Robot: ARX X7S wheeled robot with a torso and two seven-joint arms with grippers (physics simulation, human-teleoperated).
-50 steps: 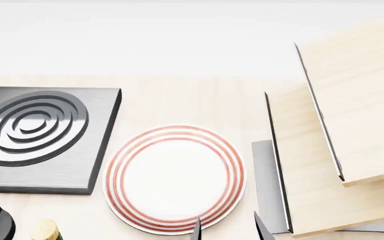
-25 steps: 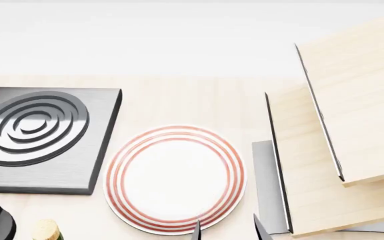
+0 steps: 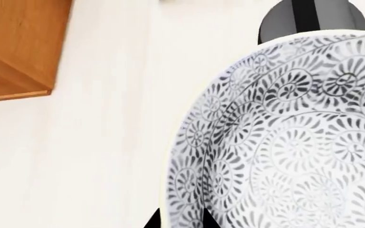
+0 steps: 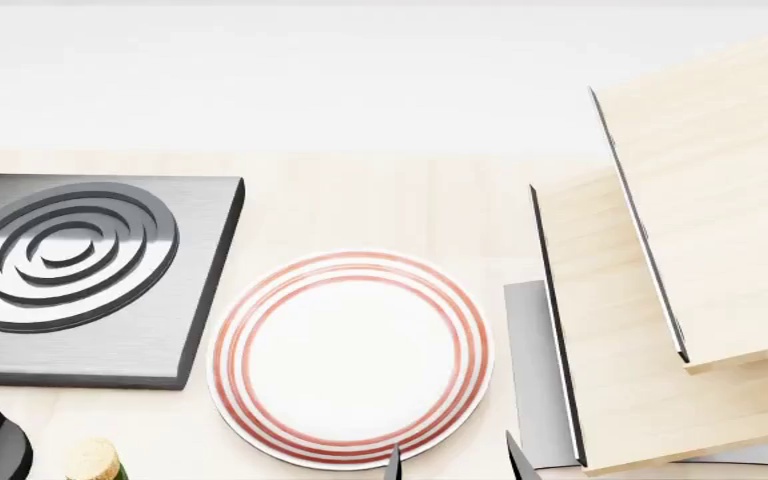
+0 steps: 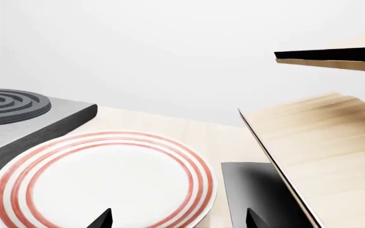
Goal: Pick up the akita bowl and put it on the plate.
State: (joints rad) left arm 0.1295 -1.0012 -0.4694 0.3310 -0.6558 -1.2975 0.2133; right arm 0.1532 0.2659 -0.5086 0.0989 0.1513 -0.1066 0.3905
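pale wooden table [image 4: 357,200]; plate [image 4: 351,358]; stove burner [image 4: 84,275]; akita bowl [image 3: 290,137]

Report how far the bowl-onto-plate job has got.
Done: bowl gripped; the flat white red-ringed plate is bare. In hand: the left pincer sits closed on the rim of the deep grey-black floral ceramic bowl. The right pincer hangs open over the plate's near edge. Left: carry, set down.
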